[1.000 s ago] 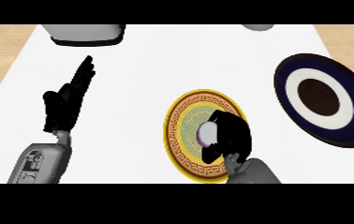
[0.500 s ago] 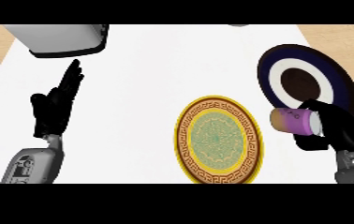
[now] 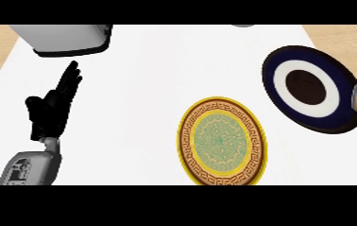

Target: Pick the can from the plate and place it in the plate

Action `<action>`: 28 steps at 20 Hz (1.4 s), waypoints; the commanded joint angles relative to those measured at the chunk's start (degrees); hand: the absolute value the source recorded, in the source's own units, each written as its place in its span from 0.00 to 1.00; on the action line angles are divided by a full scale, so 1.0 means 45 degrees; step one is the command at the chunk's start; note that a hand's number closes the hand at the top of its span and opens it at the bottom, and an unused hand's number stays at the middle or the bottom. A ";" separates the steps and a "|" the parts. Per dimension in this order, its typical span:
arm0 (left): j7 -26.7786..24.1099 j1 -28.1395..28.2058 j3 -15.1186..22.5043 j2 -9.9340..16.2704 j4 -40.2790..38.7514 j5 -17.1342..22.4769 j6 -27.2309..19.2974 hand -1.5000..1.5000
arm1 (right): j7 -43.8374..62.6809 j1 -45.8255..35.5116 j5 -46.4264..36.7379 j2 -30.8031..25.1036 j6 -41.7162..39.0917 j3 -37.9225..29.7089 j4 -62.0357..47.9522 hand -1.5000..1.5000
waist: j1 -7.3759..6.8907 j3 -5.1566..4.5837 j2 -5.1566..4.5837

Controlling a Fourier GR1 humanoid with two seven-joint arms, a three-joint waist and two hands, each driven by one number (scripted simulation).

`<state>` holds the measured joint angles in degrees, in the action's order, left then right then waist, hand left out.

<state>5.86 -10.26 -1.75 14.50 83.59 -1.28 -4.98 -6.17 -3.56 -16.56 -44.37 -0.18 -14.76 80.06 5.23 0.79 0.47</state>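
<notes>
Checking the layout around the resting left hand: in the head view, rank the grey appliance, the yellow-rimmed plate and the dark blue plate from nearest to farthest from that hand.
From the left hand:
1. Grey appliance, at the top left, just beyond the fingertips.
2. Yellow-rimmed plate, lower centre, to the hand's right.
3. Dark blue plate, far right edge.

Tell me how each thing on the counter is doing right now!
Yellow patterned plate: flat on the counter, nothing on it.
Dark blue plate: flat near the right edge, nothing on it.
Left hand: open, fingers up, resting at the left.
Right hand: not in view.
Can: only a sliver in view at the right edge.
</notes>
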 commanded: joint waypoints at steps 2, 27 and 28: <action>-0.0187 -0.0081 0.0239 -0.0081 0.0031 -0.0036 0.0205 0.50 | -0.4185 -0.0024 0.2722 -0.1289 -0.2030 -0.2288 -0.2374 1.00 | -0.0642 -0.0061 -0.0125; -0.0510 -0.1763 0.0573 -0.0630 -0.1419 -0.0691 0.0575 0.50 | -0.5790 -0.7884 -0.2148 0.0757 -0.1986 0.1596 -1.3004 0.00 | -0.1562 -0.0155 -0.0259; -0.0314 -0.1248 0.0665 -0.0812 -0.0802 -0.0555 0.0519 0.50 | -0.6293 -0.7518 -0.2235 0.0736 -0.2058 0.1588 -1.3608 0.00 | -0.1628 -0.0145 -0.0255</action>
<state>5.45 -16.48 1.16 11.67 80.07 -3.71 -2.50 -36.10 -34.56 -24.64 -43.66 -9.01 -8.86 24.64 -1.96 0.12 -0.60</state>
